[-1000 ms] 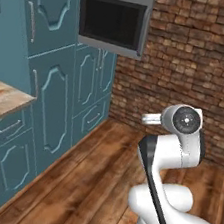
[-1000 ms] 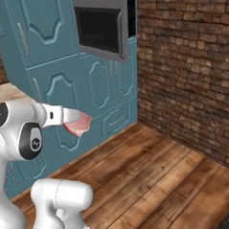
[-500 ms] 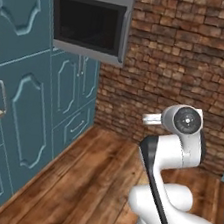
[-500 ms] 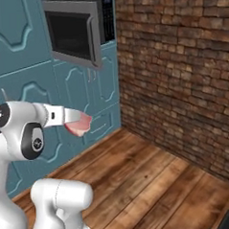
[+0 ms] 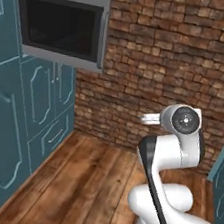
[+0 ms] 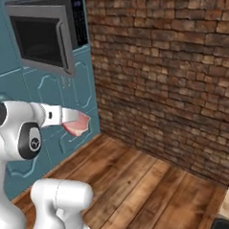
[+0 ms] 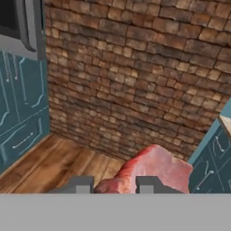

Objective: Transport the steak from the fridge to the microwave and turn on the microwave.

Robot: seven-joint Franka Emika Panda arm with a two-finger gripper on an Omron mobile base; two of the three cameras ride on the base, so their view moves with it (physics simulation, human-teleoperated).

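The steak [image 6: 78,124], a red-pink lumpy slab, hangs in the air with my gripper [image 6: 67,122] shut on it, in front of my arm's shoulder. In the hand view the steak [image 7: 155,169] bulges up past the two dark fingertips [image 7: 83,184], and my gripper [image 7: 115,186] points at the brick wall. The microwave [image 5: 58,25] is built in above the teal cupboards, up and to the left of the steak, with its dark glass front facing the room. Its curved handle [image 6: 64,42] and black button panel [image 6: 79,21] are on its right side. The fridge is out of view.
A brick wall [image 5: 171,67] closes the space straight ahead. Teal cupboards [image 5: 27,117] run along the left under the microwave. Another teal cabinet with a pale counter edge [image 7: 214,153] stands at the right. Bare wooden floor [image 6: 149,186] lies between them.
The whole picture has shifted: the base has driven on, so the microwave and brick wall look nearer and the counter on the left has gone from view. The steak stays in the gripper.
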